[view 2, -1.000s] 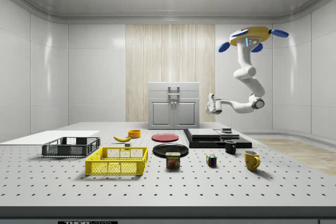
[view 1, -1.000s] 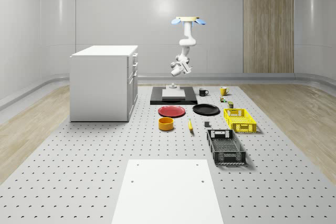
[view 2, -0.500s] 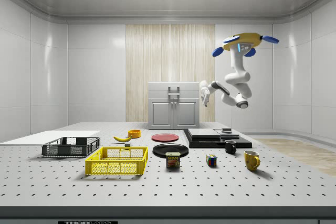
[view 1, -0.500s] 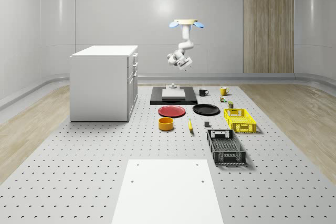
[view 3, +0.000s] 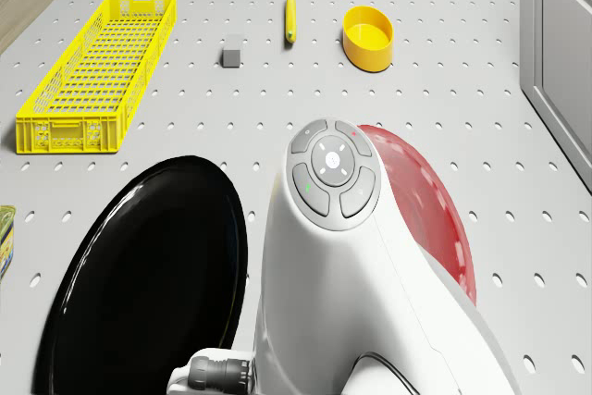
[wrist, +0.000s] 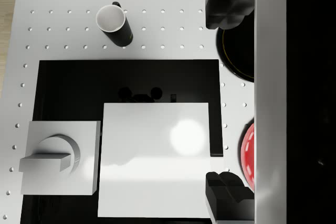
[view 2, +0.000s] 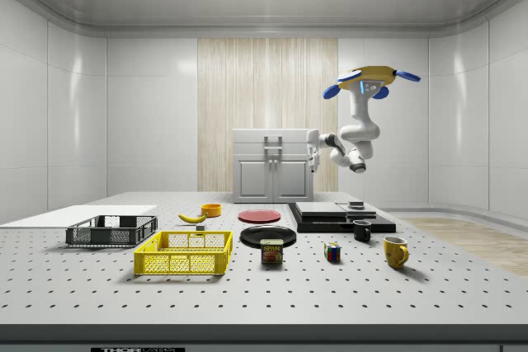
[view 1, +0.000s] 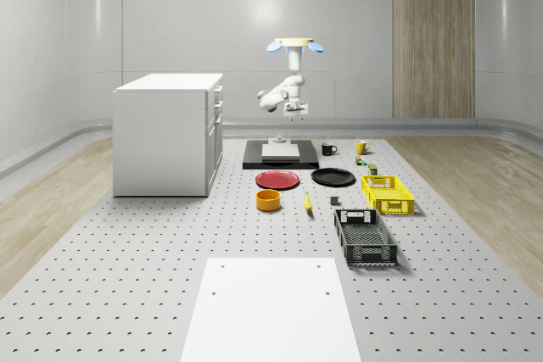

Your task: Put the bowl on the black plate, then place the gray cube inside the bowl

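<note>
Drone [view 1: 295,43] lower, nearer cabinet [view 1: 168,133]; arm folded up, fingers [wrist: 226,4] raised above black slab [view 1: 280,157]

The table [view 1: 127,269] is pale grey, dotted with a regular grid of dark holes. On it, the bowl [view 3: 368,37] is yellow-orange, and the black plate [view 3: 148,289] is glossy black beside a red plate [view 3: 430,210]. The gray cube [view 3: 232,54], near the bowl, is plain mid-grey. A yellow mesh crate [view 3: 92,71] lies beyond the black plate, with a dark grey crate [view 1: 365,238] farther on. The drone [view 2: 370,82] is yellow with blue rotors, its arm [view 3: 361,293] white.
</note>
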Controlling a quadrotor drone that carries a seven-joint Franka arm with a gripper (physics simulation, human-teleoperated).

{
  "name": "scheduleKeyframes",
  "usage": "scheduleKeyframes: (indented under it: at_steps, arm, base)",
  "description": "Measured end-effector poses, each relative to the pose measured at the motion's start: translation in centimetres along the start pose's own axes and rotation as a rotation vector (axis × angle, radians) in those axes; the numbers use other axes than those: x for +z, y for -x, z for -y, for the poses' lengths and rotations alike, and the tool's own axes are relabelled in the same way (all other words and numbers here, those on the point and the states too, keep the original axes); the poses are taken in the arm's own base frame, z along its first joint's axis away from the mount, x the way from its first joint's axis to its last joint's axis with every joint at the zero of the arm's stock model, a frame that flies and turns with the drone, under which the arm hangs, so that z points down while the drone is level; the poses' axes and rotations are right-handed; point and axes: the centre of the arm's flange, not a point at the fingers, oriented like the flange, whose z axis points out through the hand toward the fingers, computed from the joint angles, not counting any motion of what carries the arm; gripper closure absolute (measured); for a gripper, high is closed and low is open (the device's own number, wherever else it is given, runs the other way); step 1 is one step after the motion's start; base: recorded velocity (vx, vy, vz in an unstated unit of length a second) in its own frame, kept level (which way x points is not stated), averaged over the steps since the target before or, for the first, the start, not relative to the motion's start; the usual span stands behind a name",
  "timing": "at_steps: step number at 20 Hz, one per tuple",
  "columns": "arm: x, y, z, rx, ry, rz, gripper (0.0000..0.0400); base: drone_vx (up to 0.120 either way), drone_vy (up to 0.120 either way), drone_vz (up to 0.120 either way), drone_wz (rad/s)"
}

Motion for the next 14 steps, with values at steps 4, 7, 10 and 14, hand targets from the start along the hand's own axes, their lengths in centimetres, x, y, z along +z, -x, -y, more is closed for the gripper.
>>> scheduleKeyframes:
  at_steps: [4, 7, 10, 14]
  arm:
    - [-0.01, 0.29, 0.28, -0.001, 0.028, -0.030, 0.0000]
    - [-0.01, 0.40, 0.39, -0.001, 0.039, -0.042, 0.0000]
    - [-0.01, 0.47, 0.46, -0.001, 0.045, -0.048, 0.0000]
    - [0.00, 0.51, 0.50, -0.001, 0.050, -0.053, 0.0000]
  base:
    - [0.120, -0.120, -0.120, 0.000]
    - [0.120, -0.120, -0.107, 0.000]
    - [0.120, -0.120, -0.080, 0.000]
    - [0.120, -0.120, 0.000, 0.000]
